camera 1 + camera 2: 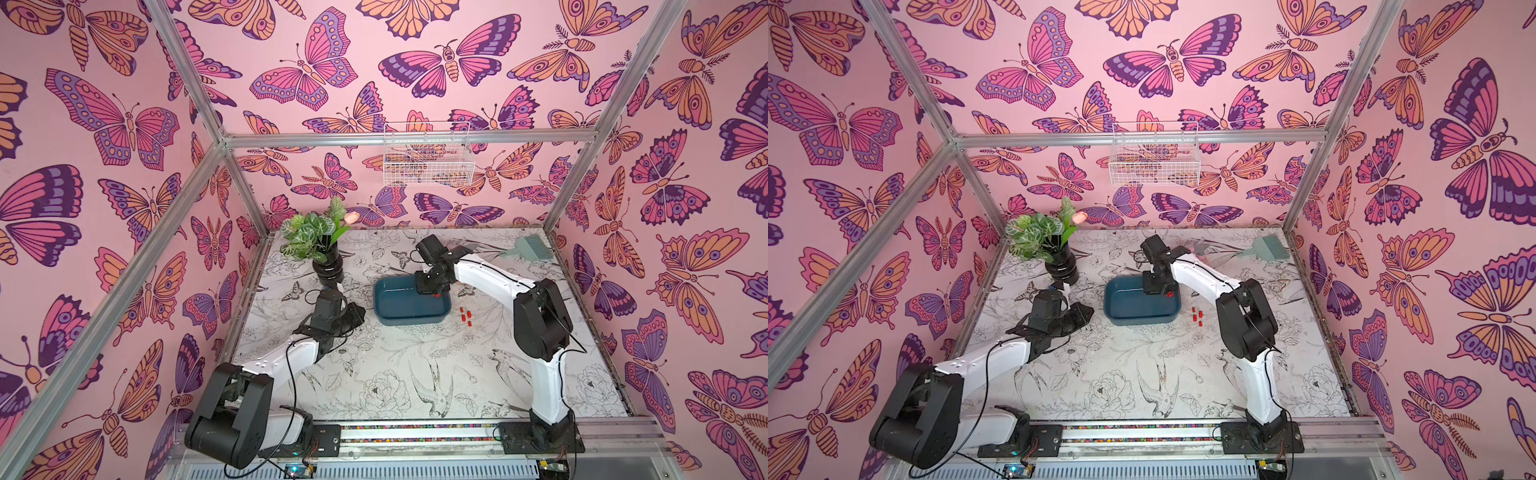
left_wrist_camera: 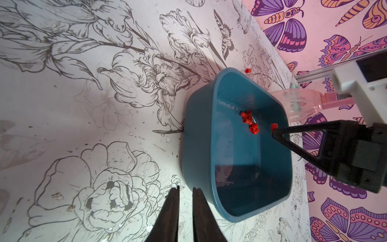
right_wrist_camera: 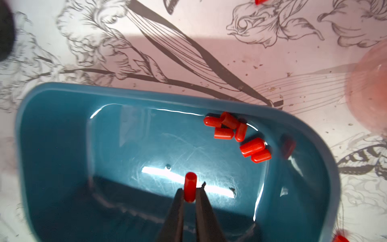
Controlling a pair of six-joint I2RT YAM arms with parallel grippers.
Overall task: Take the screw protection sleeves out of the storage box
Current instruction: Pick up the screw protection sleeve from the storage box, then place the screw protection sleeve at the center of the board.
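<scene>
CAUGHT MID-LIFT: The right gripper [image 2: 274, 132] was clamped on one red sleeve [image 3: 190, 186] over the storage box [image 3: 125, 90]. The sleeve's long axis ran in line with the fingers, open end away from the wrist. A cluster of sleeves [image 3: 236, 134] lay bunched in one corner of the box. In a top view, the removed sleeves [image 1: 465, 314] lay on the table [image 1: 374, 374] at four o'clock from the jaws, just past the box wall, probably the drop spot. The left gripper [image 2: 185, 188], at the box's nine o'clock, sat farther off, jaws narrowly apart and empty.
</scene>
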